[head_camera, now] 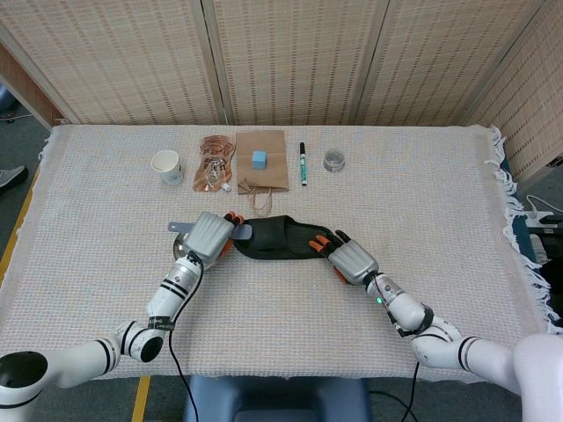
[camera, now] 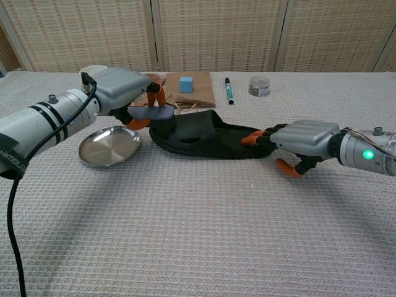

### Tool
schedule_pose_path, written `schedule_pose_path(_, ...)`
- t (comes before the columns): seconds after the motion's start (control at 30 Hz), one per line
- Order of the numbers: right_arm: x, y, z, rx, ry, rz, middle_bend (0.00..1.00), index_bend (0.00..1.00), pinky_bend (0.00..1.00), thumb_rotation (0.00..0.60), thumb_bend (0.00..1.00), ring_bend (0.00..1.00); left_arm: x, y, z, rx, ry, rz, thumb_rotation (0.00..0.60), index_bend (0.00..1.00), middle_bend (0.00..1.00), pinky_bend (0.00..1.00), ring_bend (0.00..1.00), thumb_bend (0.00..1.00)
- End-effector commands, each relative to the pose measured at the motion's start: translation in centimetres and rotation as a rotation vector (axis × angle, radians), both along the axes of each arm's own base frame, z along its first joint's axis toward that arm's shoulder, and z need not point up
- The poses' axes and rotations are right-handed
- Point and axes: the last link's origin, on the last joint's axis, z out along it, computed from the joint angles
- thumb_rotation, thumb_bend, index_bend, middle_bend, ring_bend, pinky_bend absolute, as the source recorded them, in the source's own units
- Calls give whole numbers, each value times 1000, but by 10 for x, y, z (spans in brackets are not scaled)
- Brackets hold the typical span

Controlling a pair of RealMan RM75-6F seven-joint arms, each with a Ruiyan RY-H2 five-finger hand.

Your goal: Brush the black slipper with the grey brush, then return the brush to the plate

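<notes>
**Slipper brushing: table contents**

Surface: woven beige cloth (head_camera: 281,299) over table; reed screens (head_camera: 290,61) behind. No readable writing.
Near: right hand (camera: 297,141), fingers resting on one black slipper (camera: 204,137) at its end.
Left hand (camera: 124,93) holding one grey brush (camera: 154,115) over slipper's other end.
One metal plate (camera: 110,147) beside.
Far: one cup (head_camera: 166,165), paper bag (head_camera: 262,160), blue cube (head_camera: 259,159), marker (head_camera: 303,163), jar (head_camera: 334,160).

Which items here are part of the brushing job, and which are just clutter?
Job: black slipper; grey brush, held by the left robot hand at the slipper's end; metal plate; right robot hand resting on the slipper's other end.

Clutter: paper cup; snack packet; brown paper bag with blue cube; green marker; small jar.
</notes>
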Motion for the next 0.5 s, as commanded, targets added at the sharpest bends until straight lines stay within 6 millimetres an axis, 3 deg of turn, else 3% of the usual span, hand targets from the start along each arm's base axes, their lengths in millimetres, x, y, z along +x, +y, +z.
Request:
schedule_pose_path(0.03,0,-1,0,-1,9,2,6,48,0,600,675,0,10,-1,-4,-27,-60,-3,600,497,584,1000,924,419)
schedule_pose_path(0.5,-4,-3,2,-16,30,30,6,49,0,600,677,0,26,5,-41,-45,-15,-19,600,449,523,1000,922,418)
